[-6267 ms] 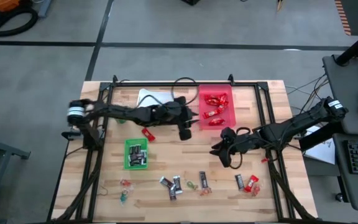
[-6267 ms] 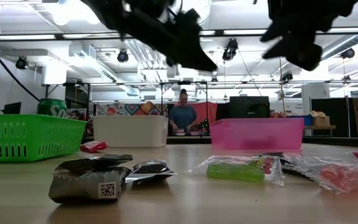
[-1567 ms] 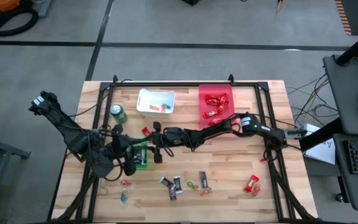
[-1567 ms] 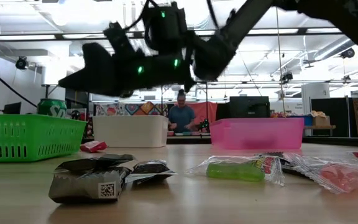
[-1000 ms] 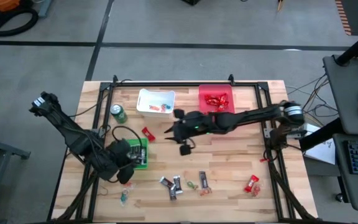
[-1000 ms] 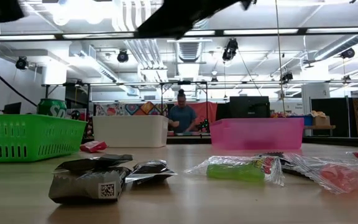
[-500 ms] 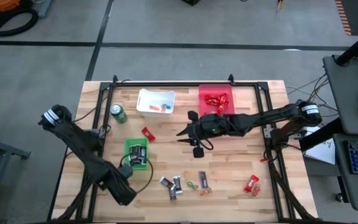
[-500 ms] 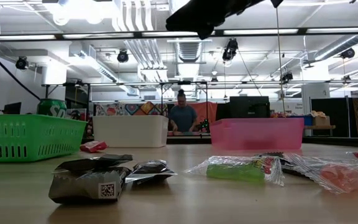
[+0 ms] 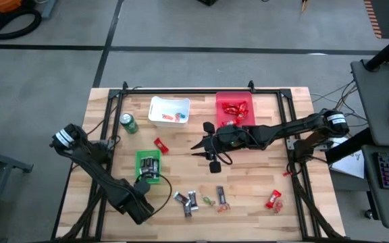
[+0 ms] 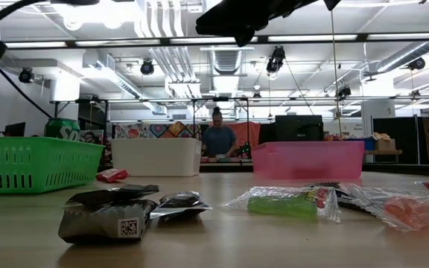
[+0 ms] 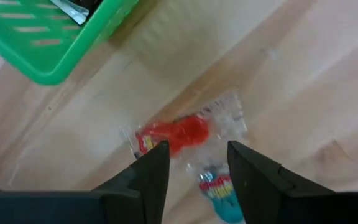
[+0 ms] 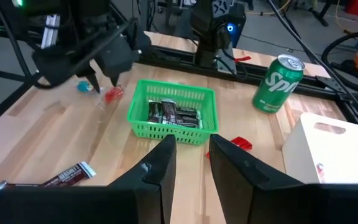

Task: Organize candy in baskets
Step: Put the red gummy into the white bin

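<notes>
Candy is being sorted into three baskets, and the job is judged to be partly done. Red-wrapped bars (image 9: 233, 111) are being held in the red basket (image 9: 218, 101), dark-wrapped mini bars (image 9: 148, 167) in the green basket (image 9: 138, 156), and a few small pieces (image 9: 171, 116) in the white basket (image 9: 154, 102). These three bins are being kept toward the far half of the table (image 9: 269, 155), with a green drink can (image 9: 128, 123) standing beside the white one.

Much is being left loose on the wood. One red bar (image 9: 161, 144) is lying between the white and green baskets. Along the near edge, a cluster of dark and silver mini bars (image 9: 188, 201), a green piece (image 9: 207, 200), another dark bar (image 9: 221, 196) and a red pack (image 9: 273, 199) are lying apart from one another. Two clear-wrapped pieces, one red (image 11: 176, 135) and one teal (image 11: 219, 186), are lying just off the green basket's near corner.

The left gripper (image 11: 194, 165) is being held directly over that red clear-wrapped piece, fingers spread on either side of it and gripping nothing; this piece is judged to be the next pick. The right gripper (image 12: 190, 163) is being held above the middle of the table, near the red basket, its fingers slightly parted with nothing between them. Roughly half the sweets are judged to be binned so far.
</notes>
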